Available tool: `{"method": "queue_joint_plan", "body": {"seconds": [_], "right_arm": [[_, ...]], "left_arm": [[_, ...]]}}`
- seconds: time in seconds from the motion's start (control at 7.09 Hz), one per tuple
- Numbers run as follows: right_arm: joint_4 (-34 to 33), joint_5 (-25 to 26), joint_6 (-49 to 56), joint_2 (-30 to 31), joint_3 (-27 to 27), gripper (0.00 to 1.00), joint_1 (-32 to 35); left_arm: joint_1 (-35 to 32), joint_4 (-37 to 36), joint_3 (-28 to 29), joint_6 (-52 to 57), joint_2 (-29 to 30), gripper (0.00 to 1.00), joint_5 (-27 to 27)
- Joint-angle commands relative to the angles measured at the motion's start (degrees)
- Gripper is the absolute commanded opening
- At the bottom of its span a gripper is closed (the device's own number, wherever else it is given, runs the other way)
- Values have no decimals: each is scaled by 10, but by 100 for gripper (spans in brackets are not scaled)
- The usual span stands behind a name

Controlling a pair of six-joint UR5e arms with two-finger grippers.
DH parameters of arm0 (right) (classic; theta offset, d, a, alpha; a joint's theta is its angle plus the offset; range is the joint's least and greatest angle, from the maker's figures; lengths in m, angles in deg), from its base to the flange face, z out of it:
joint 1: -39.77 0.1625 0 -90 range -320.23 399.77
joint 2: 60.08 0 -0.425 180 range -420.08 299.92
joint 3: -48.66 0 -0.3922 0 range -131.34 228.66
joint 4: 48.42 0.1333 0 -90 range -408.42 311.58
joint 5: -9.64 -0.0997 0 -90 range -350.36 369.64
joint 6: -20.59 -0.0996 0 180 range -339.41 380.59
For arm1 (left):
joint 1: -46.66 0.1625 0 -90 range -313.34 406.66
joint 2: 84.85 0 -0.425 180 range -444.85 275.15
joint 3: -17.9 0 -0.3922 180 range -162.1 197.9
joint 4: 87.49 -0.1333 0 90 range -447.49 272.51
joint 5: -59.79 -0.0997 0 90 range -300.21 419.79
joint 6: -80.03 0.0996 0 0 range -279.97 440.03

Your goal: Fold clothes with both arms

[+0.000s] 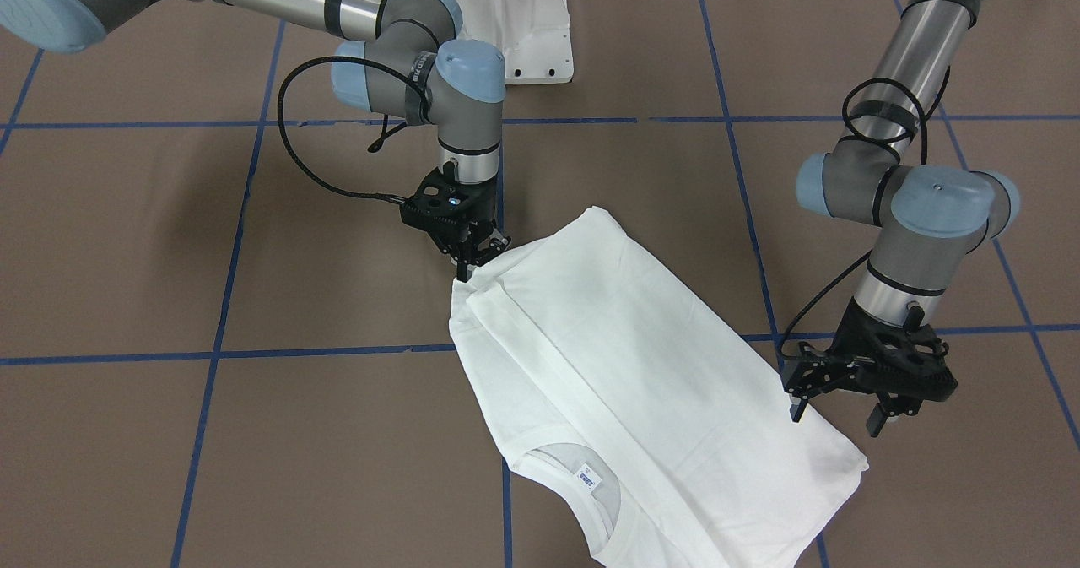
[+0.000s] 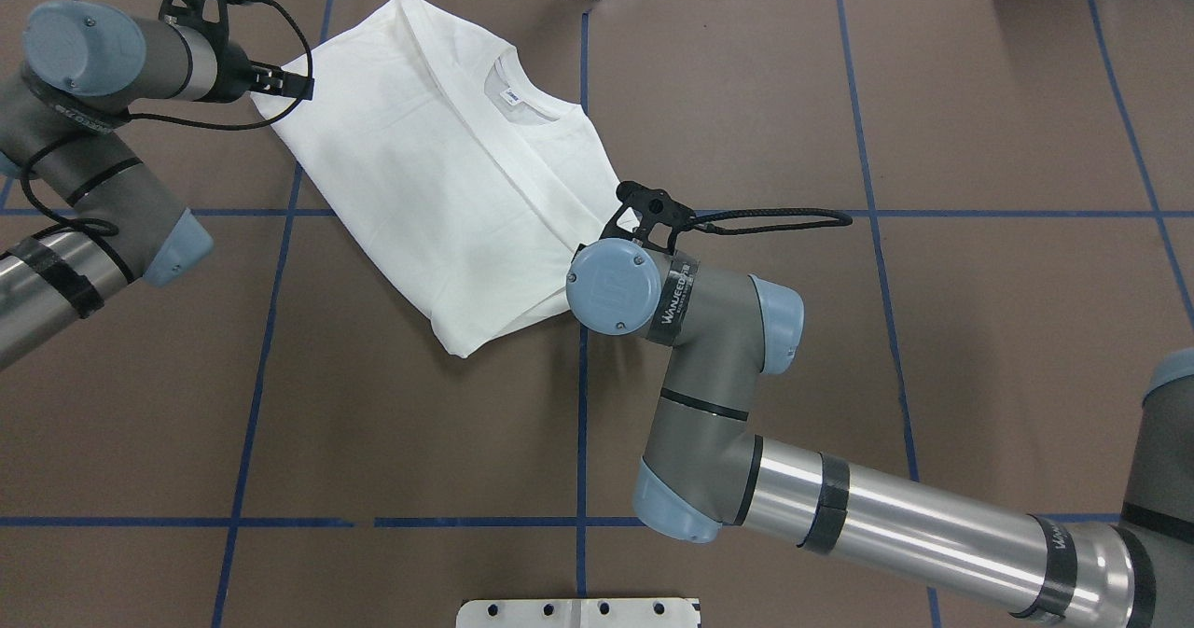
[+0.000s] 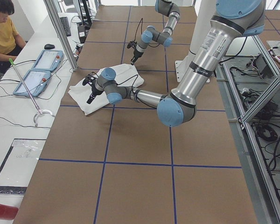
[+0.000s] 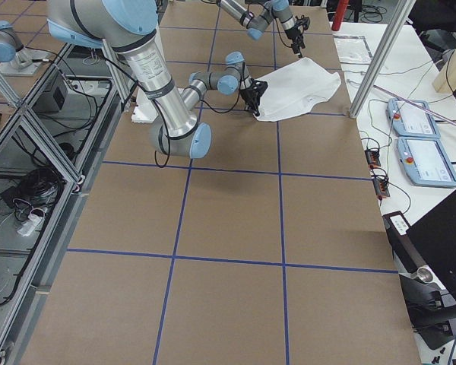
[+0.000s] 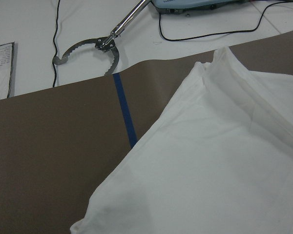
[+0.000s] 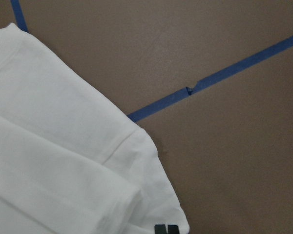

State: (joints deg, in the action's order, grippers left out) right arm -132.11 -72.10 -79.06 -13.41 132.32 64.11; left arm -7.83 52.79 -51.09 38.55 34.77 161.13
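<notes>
Table (image 1: 337,433): brown matte top, blue tape lines (image 1: 211,355) marking large squares. White shirt (image 1: 624,357) lies on it, folded lengthwise, set diagonal across tape crossing, one corner reaching table edge on operators' side. Neckline opening faces up, small label (image 1: 588,476) showing. White pedestal base (image 1: 506,19) sits at robot's edge, on centre tape line

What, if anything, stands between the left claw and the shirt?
Nothing visible does. The left claw hangs open just over the edge of the shirt, with no object between them. The right claw grips the opposite corner.
</notes>
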Motion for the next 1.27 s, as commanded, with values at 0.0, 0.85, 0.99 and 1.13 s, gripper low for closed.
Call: {"method": "queue_joint_plan", "body": {"seconds": [0.0, 0.85, 0.99, 1.13], "right_arm": [[-2, -5, 23, 45, 50, 0, 18], [-209, 97, -105, 61, 243, 0, -158], [-217, 98, -109, 57, 241, 0, -173], [-217, 99, -109, 57, 239, 6, -177]], "left_arm": [[0, 0, -1, 0, 0, 100, 0], [1, 6, -3, 0, 0, 100, 0], [1, 6, -6, -1, 0, 100, 0], [1, 6, -8, -10, 0, 100, 0]]}}
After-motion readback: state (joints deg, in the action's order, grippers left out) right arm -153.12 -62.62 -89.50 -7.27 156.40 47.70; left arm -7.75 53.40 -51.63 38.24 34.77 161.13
